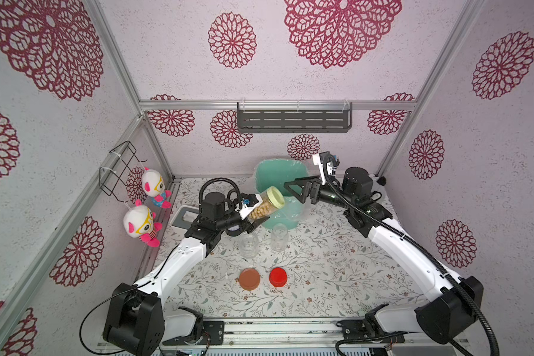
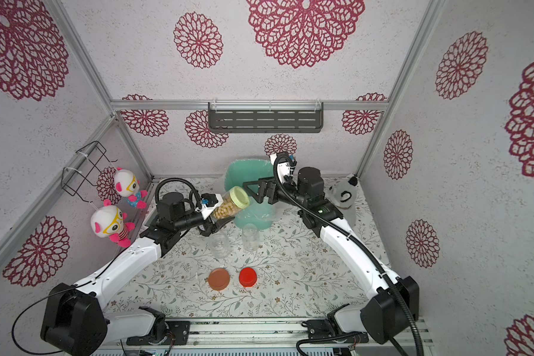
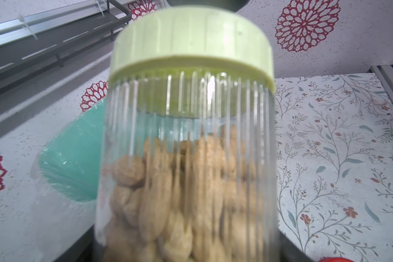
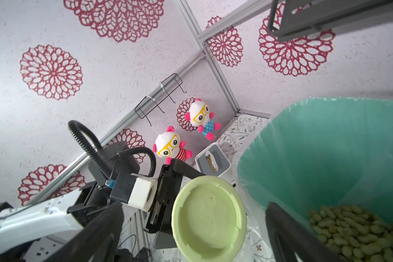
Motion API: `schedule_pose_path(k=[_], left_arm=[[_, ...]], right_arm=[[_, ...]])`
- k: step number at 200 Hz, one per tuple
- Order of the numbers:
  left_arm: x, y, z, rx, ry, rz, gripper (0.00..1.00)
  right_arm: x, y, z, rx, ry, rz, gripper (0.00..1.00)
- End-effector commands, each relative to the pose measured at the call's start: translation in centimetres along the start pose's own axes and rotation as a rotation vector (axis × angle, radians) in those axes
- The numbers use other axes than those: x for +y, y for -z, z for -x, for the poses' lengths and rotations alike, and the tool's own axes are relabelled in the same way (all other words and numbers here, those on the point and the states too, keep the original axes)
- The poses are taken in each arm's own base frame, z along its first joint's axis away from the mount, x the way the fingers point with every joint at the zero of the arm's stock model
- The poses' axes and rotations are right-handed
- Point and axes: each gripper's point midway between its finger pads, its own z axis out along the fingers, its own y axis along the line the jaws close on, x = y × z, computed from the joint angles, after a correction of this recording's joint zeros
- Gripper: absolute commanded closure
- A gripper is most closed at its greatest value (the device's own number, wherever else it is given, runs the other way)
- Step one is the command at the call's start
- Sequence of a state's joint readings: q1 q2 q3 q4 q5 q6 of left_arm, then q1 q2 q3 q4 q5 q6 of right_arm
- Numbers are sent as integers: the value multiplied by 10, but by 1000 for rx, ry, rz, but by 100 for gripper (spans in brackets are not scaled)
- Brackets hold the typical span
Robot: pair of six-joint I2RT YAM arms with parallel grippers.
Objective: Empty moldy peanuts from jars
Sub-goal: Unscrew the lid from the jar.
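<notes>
Pinching the full jar (image 1: 264,207) around its clear ribbed body with the left gripper (image 1: 256,211), a finger on either side, well off the table (image 1: 321,271). Holds it tilted, base toward the left wrist, pale yellow-green lid (image 1: 275,197) screwed on and pointing toward the right gripper (image 1: 292,191). Shows the same grip in both top views, left gripper (image 2: 221,211) clamped on the full jar (image 2: 228,207). Fills much of the left wrist view with the full jar (image 3: 191,140), peanuts (image 3: 179,192) packed as a tan mass in the part nearer the camera, pale yellow-green lid (image 3: 191,43) at the far end, empty space under it. Sits just beside the teal bin (image 1: 278,163), lined with clear plastic, at the back of the table. Spreads the right gripper's jaws wide around nothing, tips just beside the lid. Frames, in the right wrist view, the pale yellow-green lid (image 4: 209,217) face-on between the two dark fingers (image 4: 93,233), with a gap on each side. Reveals more peanuts (image 4: 361,231) lying in the bottom of the teal bin (image 4: 327,147). Standing upright, open and empty on the table, nearer the robot than the held jar: one empty jar (image 1: 248,245) and a second empty jar (image 1: 279,237), side by side, apart. Lying flat nearer still: a brown-orange lid (image 1: 249,278) and a red lid (image 1: 278,276), side by side, not touching, well apart from the two jars.
</notes>
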State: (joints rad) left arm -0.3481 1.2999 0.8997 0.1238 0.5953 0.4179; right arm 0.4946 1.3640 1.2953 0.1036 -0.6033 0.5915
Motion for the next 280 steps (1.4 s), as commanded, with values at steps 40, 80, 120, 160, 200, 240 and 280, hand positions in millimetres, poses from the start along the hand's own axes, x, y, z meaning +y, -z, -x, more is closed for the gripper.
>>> schedule_pose_path(k=[40, 80, 120, 160, 200, 240, 280], left_arm=[[17, 16, 48, -133, -118, 100, 100], [16, 14, 47, -130, -118, 96, 100], [15, 14, 46, -127, -117, 91, 100], [15, 13, 45, -125, -117, 88, 100], [15, 13, 45, -124, -116, 88, 100], [15, 13, 45, -124, -116, 87, 100], [14, 12, 44, -121, -113, 79, 100]], right_arm=[[-12, -22, -9, 12, -159, -67, 1], [-2, -35, -19, 48, -153, -26, 1], [7, -38, -21, 52, -140, 16, 1], [10, -39, -24, 65, -140, 29, 1], [4, -43, -35, 109, -143, 8, 1], [7, -42, -34, 105, -121, 14, 1], [5, -42, -34, 102, -108, 5, 5]])
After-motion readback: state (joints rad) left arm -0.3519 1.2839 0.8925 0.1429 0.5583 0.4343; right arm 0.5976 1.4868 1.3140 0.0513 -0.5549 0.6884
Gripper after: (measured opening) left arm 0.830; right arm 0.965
